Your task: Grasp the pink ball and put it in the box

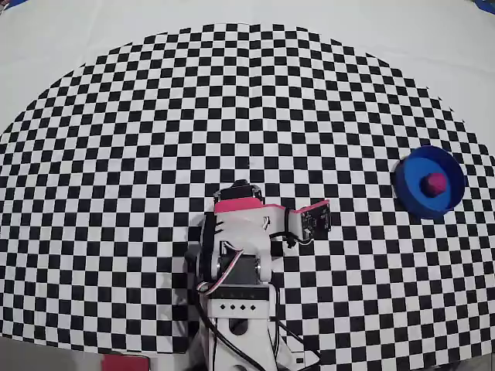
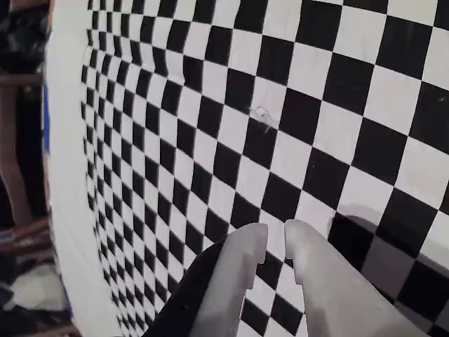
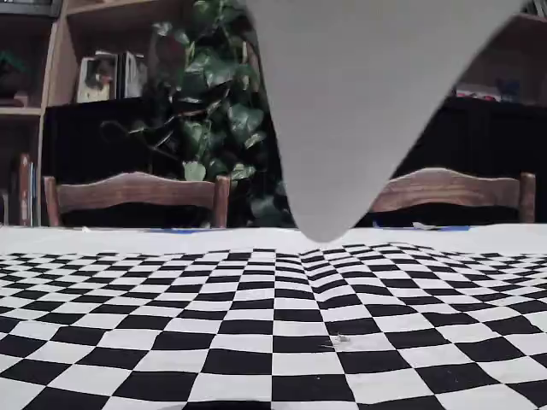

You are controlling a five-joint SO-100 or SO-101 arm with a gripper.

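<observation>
**Inspector:** Where was the pink ball point(image 1: 435, 183) at the time of observation?

**Assistant:** In the overhead view it sat inside the box point(image 1: 410, 174), the round blue container near the right edge of the checkered cloth point(image 1: 155, 116) that covered the desk. The ball lay slightly right of the container's centre, enclosed by the rim.

**Inspector:** And the arm?

**Assistant:** The arm point(image 1: 240, 247) was folded close over its base at the lower middle of the overhead view, well apart from the box. A pink panel point(image 1: 238, 205) was visible across its top.

**Inspector:** State of the end effector?

**Assistant:** In the wrist view the end effector point(image 2: 276, 240) entered from the bottom edge. Its two pale fingers point(image 2: 242, 261) stood nearly together, with only a narrow slit between the tips. Nothing was held between them. Beneath them only checkered cloth was seen.

**Inspector:** Anything further?

**Assistant:** A small speck of debris point(image 2: 264, 117) lay on the cloth in the wrist view. In the fixed view a blurred grey shape point(image 3: 367, 102) hung from the top edge, too close to identify. Behind the desk stood two wooden chairs point(image 3: 137, 192) and a leafy plant point(image 3: 214, 120).
</observation>
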